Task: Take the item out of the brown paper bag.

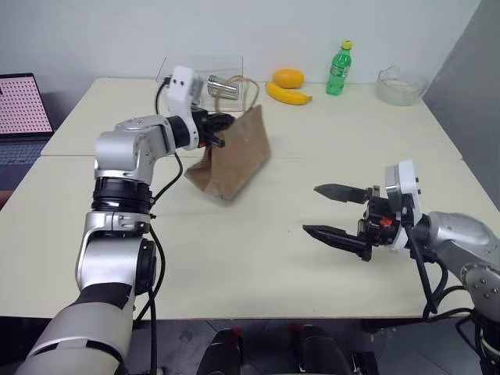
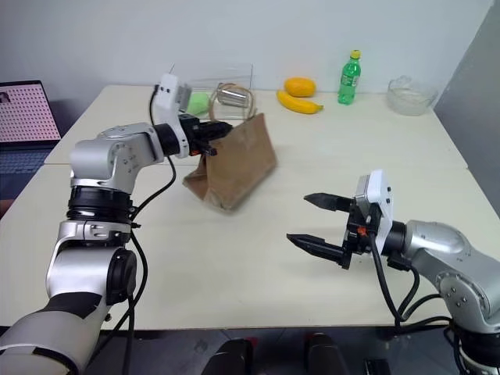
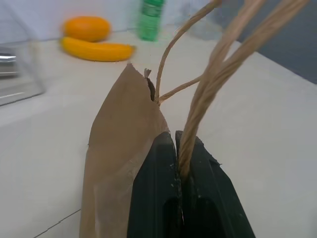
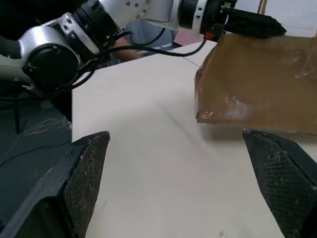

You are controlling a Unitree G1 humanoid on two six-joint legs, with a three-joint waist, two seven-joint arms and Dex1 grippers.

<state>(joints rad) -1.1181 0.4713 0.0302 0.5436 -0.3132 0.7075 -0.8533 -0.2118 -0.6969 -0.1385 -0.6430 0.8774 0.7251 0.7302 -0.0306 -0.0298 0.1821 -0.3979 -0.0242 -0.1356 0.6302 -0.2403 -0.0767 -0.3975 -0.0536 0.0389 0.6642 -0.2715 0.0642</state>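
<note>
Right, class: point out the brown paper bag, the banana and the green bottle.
brown paper bag point(image 1: 238, 156): left eye view, middle of its creased side.
banana point(image 1: 287, 95): left eye view, middle of its curved body.
green bottle point(image 2: 349, 80): right eye view, on its labelled body.

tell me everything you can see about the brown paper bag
The brown paper bag is small, creased kraft paper with thin tan twine loop handles. It hangs tilted above the pale table, its bottom edge clear of the surface and its top leaning toward the left gripper, which is shut on its upper edge and a handle. Its mouth looks pinched nearly flat; what it contains is hidden. The open right gripper is apart from it.
</note>
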